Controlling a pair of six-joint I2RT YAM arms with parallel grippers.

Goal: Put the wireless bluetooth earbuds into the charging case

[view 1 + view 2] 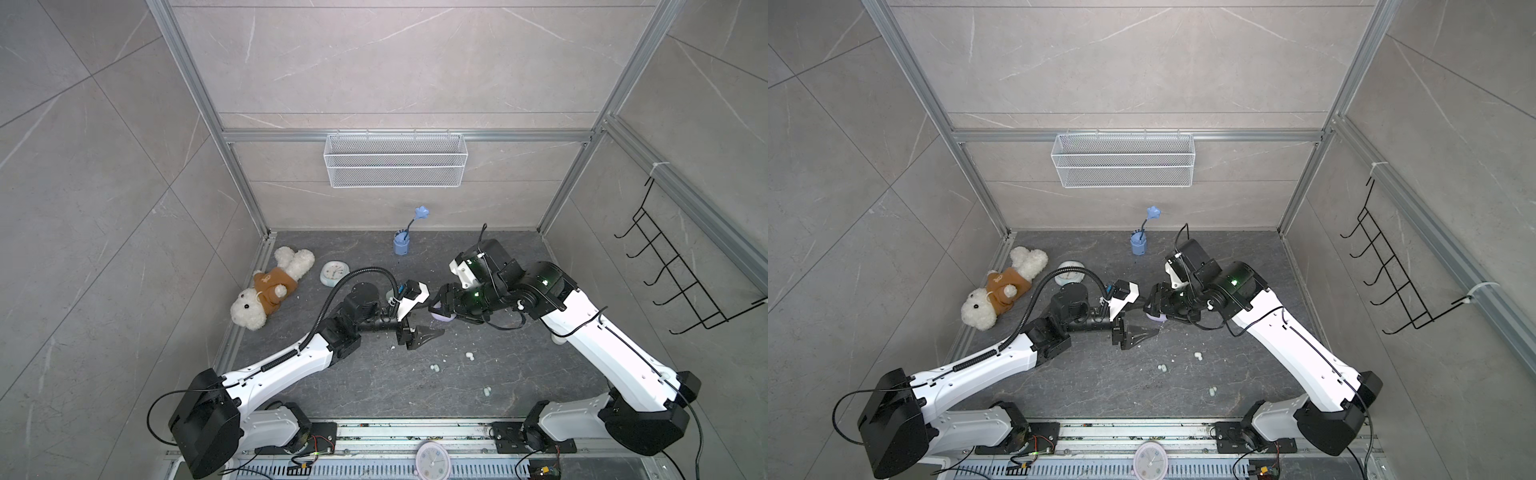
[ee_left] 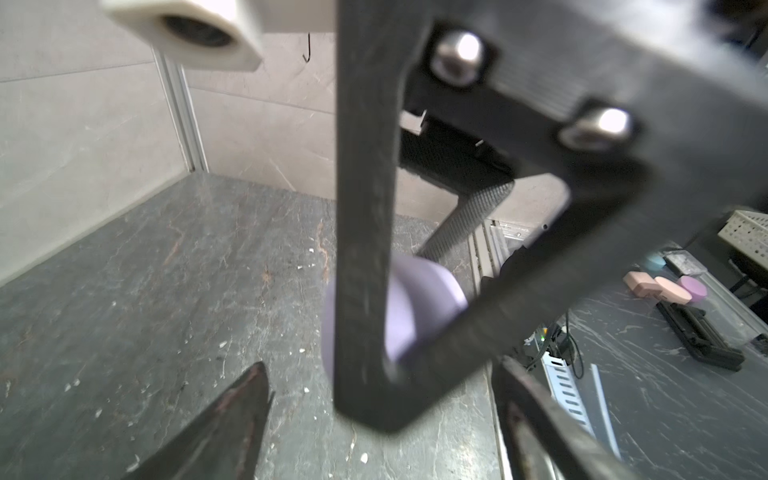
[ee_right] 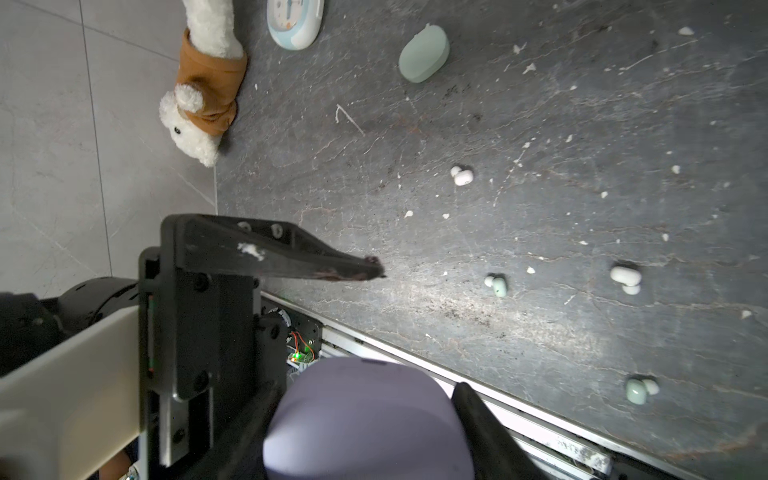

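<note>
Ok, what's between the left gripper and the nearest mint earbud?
Nothing but crumb-flecked tabletop between left gripper and mint earbud; the right wrist view shows it.

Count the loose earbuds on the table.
4, all apart on the tabletop in the right wrist view: white earbud, mint earbud, second white earbud, second mint earbud. Others may be hidden.

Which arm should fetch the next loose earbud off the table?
Left. The left gripper is open and empty, with a mint earbud lying close by. The right gripper is clamped on the lavender case, so it probably cannot pick anything up without letting go.
</note>
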